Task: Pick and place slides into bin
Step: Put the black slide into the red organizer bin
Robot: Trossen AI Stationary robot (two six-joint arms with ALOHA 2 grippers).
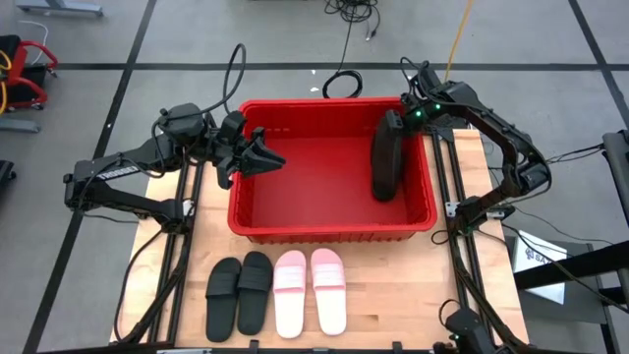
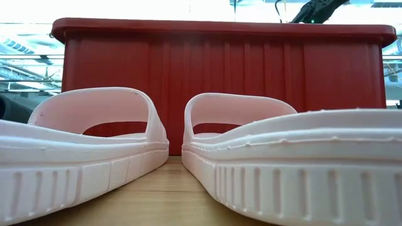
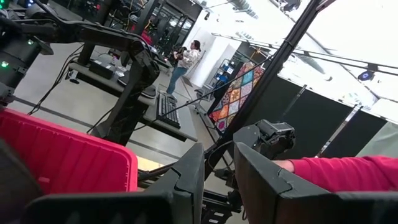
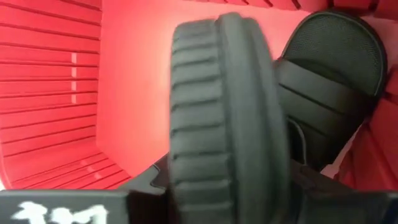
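Note:
The red bin (image 1: 334, 232) stands mid-table. My right gripper (image 1: 397, 120) is over its far right corner, shut on a black slide (image 1: 385, 157) that stands on edge inside. Another black slide (image 4: 333, 74) lies in the bin beyond it, against the wall. On the table in front of the bin, two black slides (image 1: 239, 293) and two pale pink slides (image 1: 310, 291) lie flat on their soles. The pink ones (image 2: 94, 144) fill the low view. My left gripper (image 1: 263, 155) hovers level over the bin's left rim, its fingers slightly apart with nothing between them. My right gripper has the black slide's far end between its two fingers, one on each flat face of the sole, with the ribbed side edge (image 4: 224, 143) turned toward the wrist. The fingers slant down from the far right. The slide stands on edge, its near end (image 1: 382, 193) down in the bin.
The bin's left and middle floor (image 1: 305, 187) is bare. Metal rails (image 1: 447, 197) run along both sides of the table. Cables lie on the floor beyond the far edge. A person (image 3: 186, 59) stands far back in the room.

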